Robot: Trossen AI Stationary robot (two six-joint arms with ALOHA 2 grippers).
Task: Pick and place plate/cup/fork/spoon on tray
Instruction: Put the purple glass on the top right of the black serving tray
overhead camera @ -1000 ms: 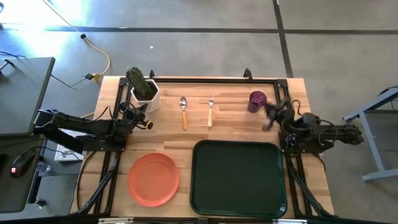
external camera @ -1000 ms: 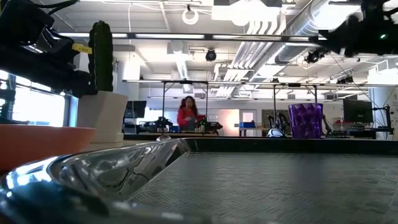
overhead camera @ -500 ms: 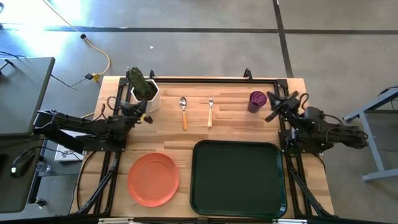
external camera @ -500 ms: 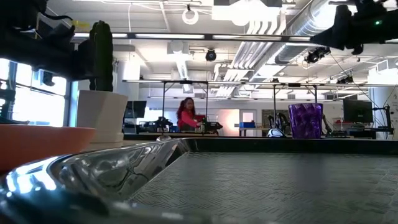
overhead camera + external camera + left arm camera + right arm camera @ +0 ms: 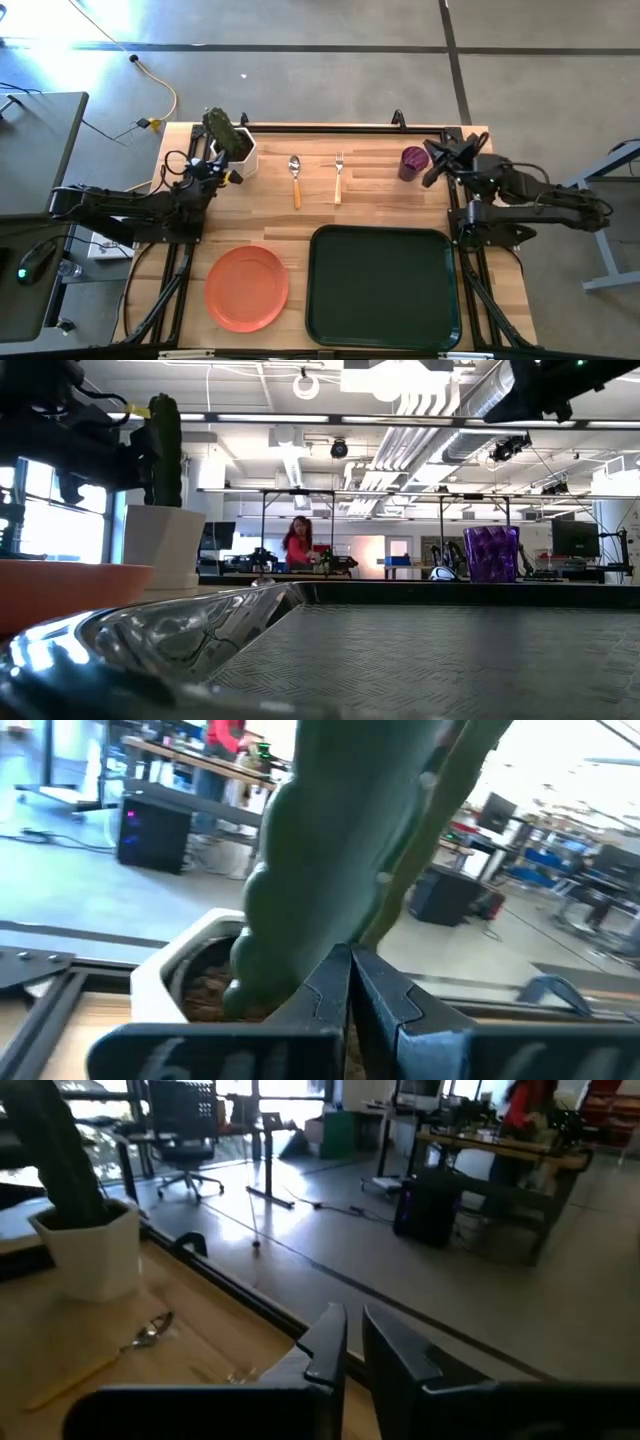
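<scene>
My right gripper (image 5: pixel 437 163), fingers slightly apart, hovers just right of the purple cup (image 5: pixel 413 163); my left gripper (image 5: pixel 212 170), fingers together, waits by the cactus pot (image 5: pixel 234 147).

Light wooden slatted table top (image 5: pixel 380 205) with visible grain, dark green tray (image 5: pixel 384 288) with glossy rim and fine textured floor, smooth matt orange-coral plastic plate (image 5: pixel 247 288), translucent faceted purple cup (image 5: pixel 491 554), shiny metal spoon (image 5: pixel 295 180) bowl and fork (image 5: pixel 339 177) tines, white matt pot (image 5: pixel 233 157)
</scene>
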